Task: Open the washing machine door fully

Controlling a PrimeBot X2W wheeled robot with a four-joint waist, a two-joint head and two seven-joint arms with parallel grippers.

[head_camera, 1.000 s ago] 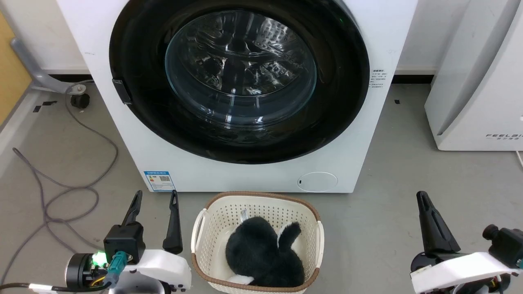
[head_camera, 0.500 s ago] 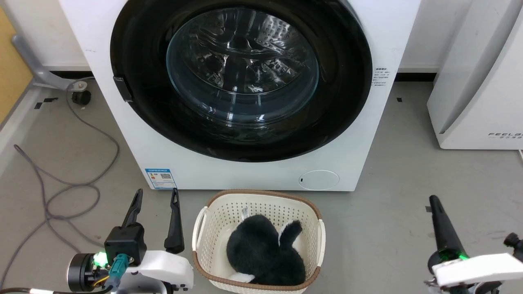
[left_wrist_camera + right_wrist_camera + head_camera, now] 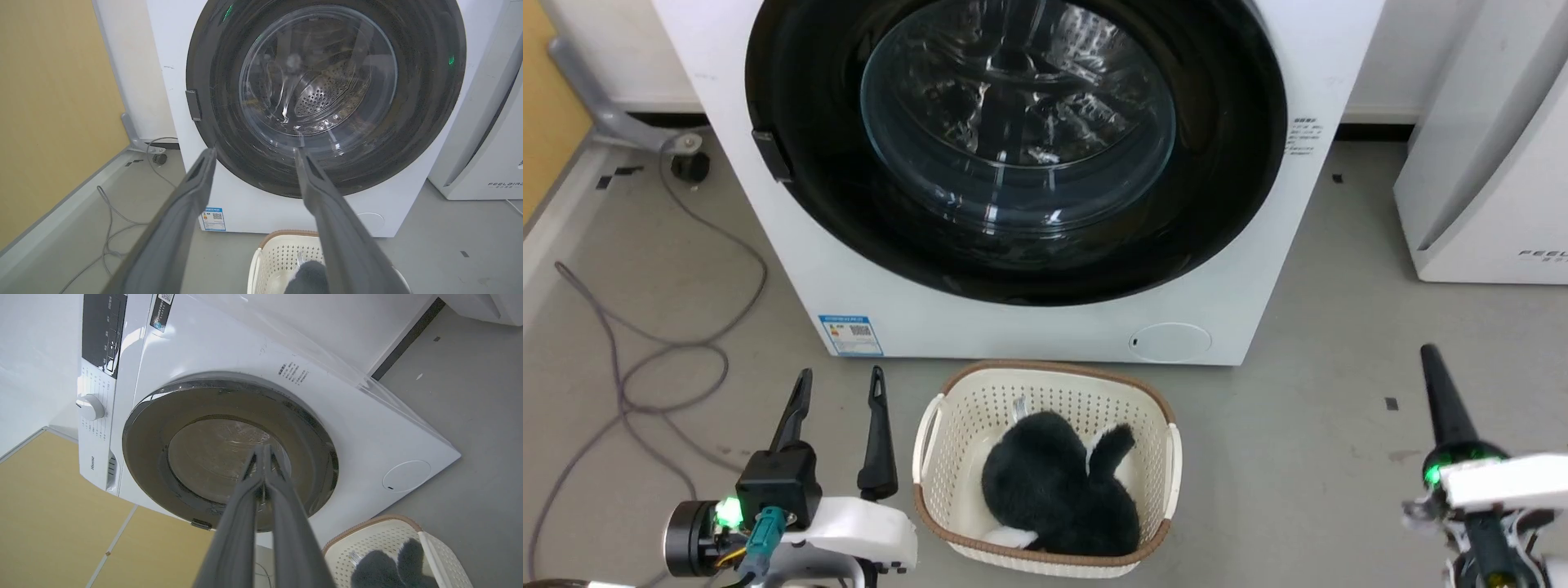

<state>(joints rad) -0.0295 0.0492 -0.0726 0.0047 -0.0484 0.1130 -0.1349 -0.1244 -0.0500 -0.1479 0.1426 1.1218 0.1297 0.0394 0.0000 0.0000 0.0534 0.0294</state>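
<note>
Grey floor (image 3: 1339, 269) holds the white washing machine (image 3: 1013, 331) at the far side, washing machine door (image 3: 1217, 163) closed flush. Left gripper (image 3: 840, 374) splayed, empty, near left; right gripper (image 3: 261, 451) pinched together, near right.

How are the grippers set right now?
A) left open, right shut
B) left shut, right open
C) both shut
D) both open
A: the left gripper holds its two long dark fingers well apart, while the right gripper has its fingers pressed together at the tips.
</note>
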